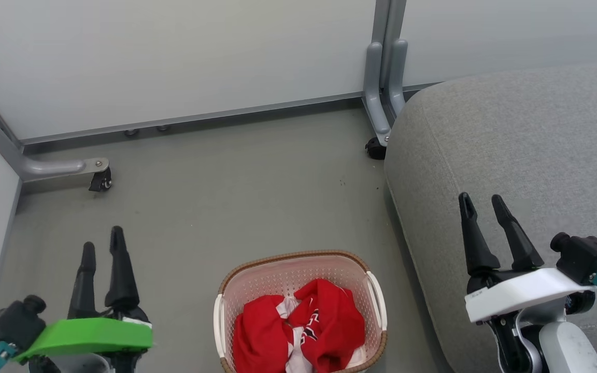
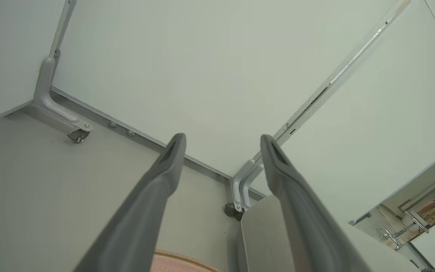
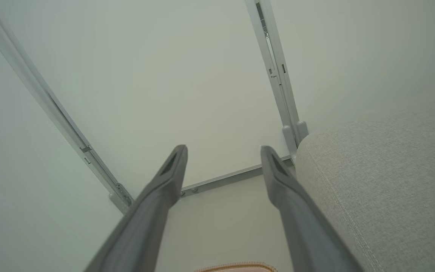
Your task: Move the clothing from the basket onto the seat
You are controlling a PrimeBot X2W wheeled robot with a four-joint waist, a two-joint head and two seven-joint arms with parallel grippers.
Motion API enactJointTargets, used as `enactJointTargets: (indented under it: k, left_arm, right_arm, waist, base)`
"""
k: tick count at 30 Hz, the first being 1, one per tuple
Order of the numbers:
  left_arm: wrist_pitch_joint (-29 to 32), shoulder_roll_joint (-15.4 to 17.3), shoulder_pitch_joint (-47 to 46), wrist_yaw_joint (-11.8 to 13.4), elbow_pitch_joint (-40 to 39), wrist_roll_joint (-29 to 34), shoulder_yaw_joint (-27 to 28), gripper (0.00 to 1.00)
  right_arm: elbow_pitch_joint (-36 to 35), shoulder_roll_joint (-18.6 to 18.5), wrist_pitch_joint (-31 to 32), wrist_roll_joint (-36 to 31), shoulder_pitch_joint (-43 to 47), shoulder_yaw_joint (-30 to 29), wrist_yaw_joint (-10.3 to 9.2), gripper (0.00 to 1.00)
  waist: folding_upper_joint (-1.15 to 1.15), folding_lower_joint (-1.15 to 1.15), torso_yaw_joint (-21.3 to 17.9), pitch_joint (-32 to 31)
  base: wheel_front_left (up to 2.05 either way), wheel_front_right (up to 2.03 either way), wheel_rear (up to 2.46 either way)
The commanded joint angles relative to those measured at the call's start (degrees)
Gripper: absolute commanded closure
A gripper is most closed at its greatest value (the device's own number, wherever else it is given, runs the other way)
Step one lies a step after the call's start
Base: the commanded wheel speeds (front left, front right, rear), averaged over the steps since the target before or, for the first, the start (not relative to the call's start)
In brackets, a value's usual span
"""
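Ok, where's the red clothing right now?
At the head view's bottom centre, the clothing lies bunched inside the basket, just left of the seat.

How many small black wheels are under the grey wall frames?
2. The left wheel sits under the left frame foot; the right wheel is beside the far corner of the seat. More may hide behind it.

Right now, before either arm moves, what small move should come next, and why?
Probably bring the right gripper down over the red clothing: it lies in the laundry basket, this gripper and the left gripper are open and empty, and the right one hangs by the grey seat.
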Motion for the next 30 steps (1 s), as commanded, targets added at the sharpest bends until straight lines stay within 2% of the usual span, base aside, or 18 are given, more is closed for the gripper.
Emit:
enactJointTargets:
  k: [1, 13, 30]
  left_arm:
    - [-0.5, 0.4, 0.4, 0.6, -1.0, 3.4, -1.2, 0.00]
    - [-2.4, 1.1, 1.4, 4.9, 1.8, 18.4, -9.1, 0.00]
    - [-4.7, 5.2, 0.6, 12.7, 4.7, 27.9, -19.0, 0.00]
  right_arm:
    - [-0.5, -0.2, -0.7, -2.1, 0.1, 0.3, 0.02, 0.00]
    - [2.5, -0.4, -2.6, -10.5, 1.3, 2.7, 0.02, 0.00]
    - [3.3, -0.3, -4.9, -20.3, 2.3, 4.3, 0.02, 0.00]
  waist:
    - [0.00, 0.00, 0.0, 0.0]
    - [0.00, 0.00, -0.1, -0.3]
    - [0.00, 0.00, -0.1, -0.6]
  base:
    - [0.00, 0.00, 0.00]
    - [0.00, 0.00, 0.00]
    - [0.00, 0.00, 0.00]
